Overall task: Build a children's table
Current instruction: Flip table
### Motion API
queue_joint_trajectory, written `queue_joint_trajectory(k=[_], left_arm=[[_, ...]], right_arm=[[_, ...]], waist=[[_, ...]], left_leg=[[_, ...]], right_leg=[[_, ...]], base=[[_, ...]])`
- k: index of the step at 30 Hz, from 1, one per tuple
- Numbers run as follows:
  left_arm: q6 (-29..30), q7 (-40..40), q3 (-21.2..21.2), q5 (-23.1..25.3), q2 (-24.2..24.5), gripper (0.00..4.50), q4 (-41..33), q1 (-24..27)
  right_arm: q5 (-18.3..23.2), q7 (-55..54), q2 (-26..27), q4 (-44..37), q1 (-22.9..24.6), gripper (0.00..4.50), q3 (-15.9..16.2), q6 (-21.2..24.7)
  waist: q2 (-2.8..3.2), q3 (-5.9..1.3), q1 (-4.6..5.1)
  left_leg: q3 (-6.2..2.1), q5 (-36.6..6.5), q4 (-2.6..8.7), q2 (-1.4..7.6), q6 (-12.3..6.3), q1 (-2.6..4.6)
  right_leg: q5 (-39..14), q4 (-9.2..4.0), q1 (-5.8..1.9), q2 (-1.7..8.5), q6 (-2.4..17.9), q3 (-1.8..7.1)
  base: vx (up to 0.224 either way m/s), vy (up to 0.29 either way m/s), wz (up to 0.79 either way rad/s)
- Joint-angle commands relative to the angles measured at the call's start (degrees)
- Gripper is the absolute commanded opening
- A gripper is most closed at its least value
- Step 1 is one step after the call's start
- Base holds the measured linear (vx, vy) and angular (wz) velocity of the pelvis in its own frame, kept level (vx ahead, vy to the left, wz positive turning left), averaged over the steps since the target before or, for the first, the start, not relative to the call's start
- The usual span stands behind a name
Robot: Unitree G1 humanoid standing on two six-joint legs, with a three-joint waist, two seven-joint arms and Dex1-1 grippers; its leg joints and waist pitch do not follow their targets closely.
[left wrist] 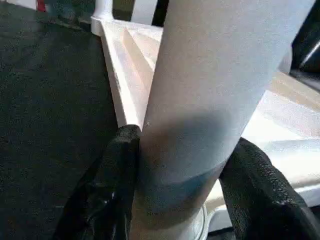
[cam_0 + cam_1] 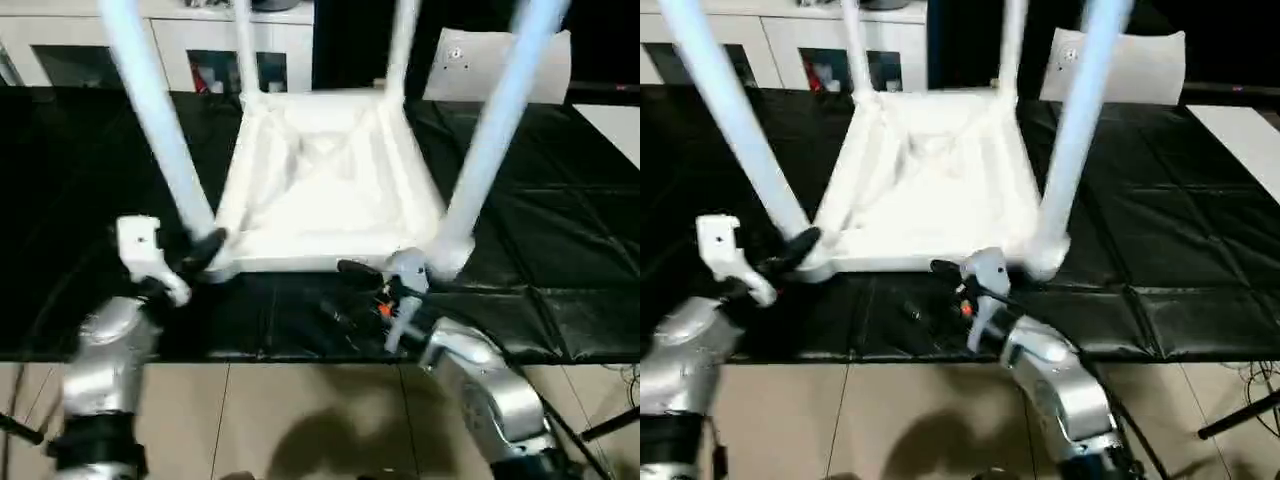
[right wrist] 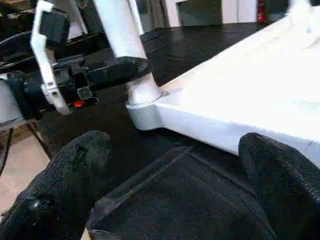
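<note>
At the lower left of the head view, the silver left forearm rises from the bottom edge. Its left gripper (image 2: pixel 205 250) reaches to the base of the near left leg (image 2: pixel 160 130) of the children's table (image 2: pixel 320 185). In the left wrist view the two black fingers (image 1: pixel 112 185) stand on both sides of this leg, pressed against it just above the corner socket (image 3: pixel 145 112), so the gripper is closed on the leg.

The table lies upside down on the black mat (image 2: pixel 90 180) in the middle of the frame. Its ribbed underside faces up, and four white legs stand up from the corners. The two far legs (image 2: pixel 400 50) rise near the top centre. The near right leg (image 2: pixel 495 130) goes up toward the upper right of the frame.

At the lower centre right, the right gripper (image 2: pixel 352 290) is low over the mat, just in front of the near edge of the table top. Its jaws stand wide apart and hold nothing. In the right wrist view its two black fingers (image 3: pixel 65 190) have only the mat between them.

Along the top of the frame stands a white cabinet (image 2: pixel 190 45) with glass doors. At the upper right a flat white board (image 2: pixel 480 65) stands behind the mat. Below the mat is the tiled floor (image 2: pixel 300 420).
</note>
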State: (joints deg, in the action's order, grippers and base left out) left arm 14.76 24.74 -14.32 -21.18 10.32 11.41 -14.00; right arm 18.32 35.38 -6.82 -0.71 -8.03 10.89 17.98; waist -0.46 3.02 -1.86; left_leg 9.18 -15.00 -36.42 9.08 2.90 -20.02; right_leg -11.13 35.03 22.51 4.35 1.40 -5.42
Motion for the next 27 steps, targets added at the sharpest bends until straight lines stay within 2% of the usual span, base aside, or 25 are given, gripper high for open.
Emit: queue_joint_trajectory(k=[1, 4, 5, 6, 10, 11, 12, 17, 18, 20, 21, 22, 23, 27], left_arm=[[4.6, -3.3, 0.2, -5.1, -3.9, 2.07, -3.1, 0.8], [7.4, -5.2, 0.6, -5.4, -5.9, 2.07, -5.9, 1.4], [8.2, -6.5, 0.4, -5.8, -7.2, 2.07, -6.8, 1.4], [8.6, -7.8, 0.5, -5.9, -8.1, 2.07, -7.5, 1.3], [9.6, -9.9, 1.0, -5.6, -9.7, 2.07, -8.8, 1.5], [9.6, -9.9, 1.0, -5.6, -9.7, 2.07, -8.8, 1.5], [10.2, -11.0, 0.4, -6.3, -10.9, 2.07, -9.3, 1.6], [12.6, -12.4, 0.9, -7.1, -12.4, 2.07, -12.0, 2.3], [12.6, -12.4, 0.9, -7.1, -12.4, 2.07, -12.0, 2.3], [13.4, -12.6, 1.5, -7.2, -12.7, 2.07, -12.8, 2.8], [13.6, -12.6, 1.7, -7.1, -12.8, 2.07, -13.0, 3.0], [13.8, -12.7, 1.7, -7.0, -12.9, 2.07, -13.1, 3.1], [14.0, -12.6, 1.8, -7.0, -13.0, 2.07, -13.2, 3.2], [15.6, -12.1, 2.1, -6.8, -12.8, 2.07, -13.8, 3.4]], right_arm=[[-0.3, -3.5, 0.8, 2.0, -1.3, 4.5, -3.2, 0.1], [0.1, -6.1, 1.7, 3.3, -2.0, 4.5, -4.9, 0.4], [0.4, -7.6, 2.4, 3.9, -2.5, 4.5, -5.9, 0.5], [0.8, -8.6, 3.0, 4.5, -2.9, 4.5, -6.9, 0.3], [2.2, -12.6, 5.1, 7.1, -4.7, 4.5, -10.3, 0.3], [2.2, -12.6, 5.1, 7.1, -4.7, 4.5, -10.3, 0.3], [3.3, -14.5, 6.2, 8.7, -5.6, 4.5, -12.4, 0.1], [6.7, -16.0, 8.9, 12.3, -8.3, 4.5, -16.4, -1.0], [6.7, -16.1, 9.0, 12.3, -8.4, 4.5, -16.4, -1.1], [8.2, -15.4, 10.1, 14.7, -10.3, 4.5, -17.6, -2.4], [8.7, -15.3, 10.5, 15.6, -11.1, 4.5, -18.1, -2.8], [9.1, -15.1, 11.0, 16.5, -11.9, 4.5, -18.6, -3.3], [10.1, -13.4, 11.5, 17.9, -13.2, 4.5, -19.0, -4.2], [12.5, -12.0, 13.4, 23.1, -17.8, 4.5, -21.6, -6.8]], waist=[[-0.46, -2.9, -0.04], [-0.6, -2.97, -0.01], [-0.79, -3.0, 0.05], [-1.31, -3.08, 0.04], [-1.13, -3.03, -0.01], [-1.14, -3.03, 0.05], [-1.13, -3.08, 0.04], [-1.24, -3.1, 0.12], [-1.18, -3.15, 0.08], [-1.16, -3.19, 0.01], [-0.96, -3.12, 0.0], [-1.04, -3.09, -0.01], [-0.78, -3.12, -0.1], [-0.6, -3.21, 0.0]], left_leg=[[-1.31, -1.5, 5.55, 4.77, -2.87, -0.47], [-1.21, 0.0, 5.41, 4.6, -3.28, -0.62], [-1.13, 0.1, 5.4, 4.64, -3.35, -0.58], [-1.07, 1.0, 5.33, 4.5, -3.87, -0.7], [-0.79, 2.0, 5.14, 4.47, -4.97, -0.47], [-0.81, 2.2, 5.18, 4.51, -4.93, -0.44], [-0.75, 2.6, 5.1, 4.46, -5.04, -0.41], [-0.62, 2.6, 5.05, 4.44, -5.27, -0.43], [-0.69, 3.2, 5.01, 4.4, -5.5, -0.54], [-0.61, 3.4, 4.92, 4.34, -5.89, -0.54], [-0.63, 3.3, 4.94, 4.33, -6.07, -0.45], [-0.55, 3.1, 4.94, 4.33, -6.01, -0.41], [-0.6, 2.8, 4.95, 4.38, -5.98, -0.35], [-0.61, 3.1, 4.94, 4.45, -5.85, -0.32]], right_leg=[[-8.8, -3.73, -2.96, 5.58, 13.3, 4.39], [-7.9, -3.61, -2.99, 5.42, 13.0, 4.36], [-7.7, -3.57, -2.98, 5.37, 13.0, 4.36], [-7.1, -3.51, -3.11, 5.35, 12.9, 4.33], [-6.9, -3.52, -2.74, 5.17, 12.5, 4.32], [-6.8, -3.46, -2.72, 5.14, 12.6, 4.29], [-6.5, -3.44, -2.71, 5.12, 12.6, 4.28], [-6.3, -3.38, -2.71, 5.12, 12.8, 4.3], [-5.7, -3.25, -2.79, 5.12, 12.9, 4.26], [-5.2, -3.19, -2.77, 5.12, 13.1, 4.22], [-5.6, -3.22, -2.62, 5.02, 13.2, 4.17], [-6.0, -3.33, -2.62, 5.02, 13.0, 4.19], [-6.1, -3.25, -2.62, 5.07, 13.1, 4.16], [-4.3, -3.02, -2.68, 5.01, 14.1, 4.13]], base=[[0.0, 0.0, 0.0], [0.0, 0.0, 0.0], [0.0, 0.0, 0.0], [0.0, 0.0, 0.0], [0.0, 0.0, 0.0], [0.0, 0.0, 0.0], [0.0, 0.0, 0.0], [0.0, 0.0, 0.0], [0.0, 0.0, 0.0], [0.0, 0.0, 0.0], [0.0, 0.0, 0.0], [0.0, 0.0, 0.0], [0.0, 0.0, 0.0], [0.0, 0.0, 0.0]])
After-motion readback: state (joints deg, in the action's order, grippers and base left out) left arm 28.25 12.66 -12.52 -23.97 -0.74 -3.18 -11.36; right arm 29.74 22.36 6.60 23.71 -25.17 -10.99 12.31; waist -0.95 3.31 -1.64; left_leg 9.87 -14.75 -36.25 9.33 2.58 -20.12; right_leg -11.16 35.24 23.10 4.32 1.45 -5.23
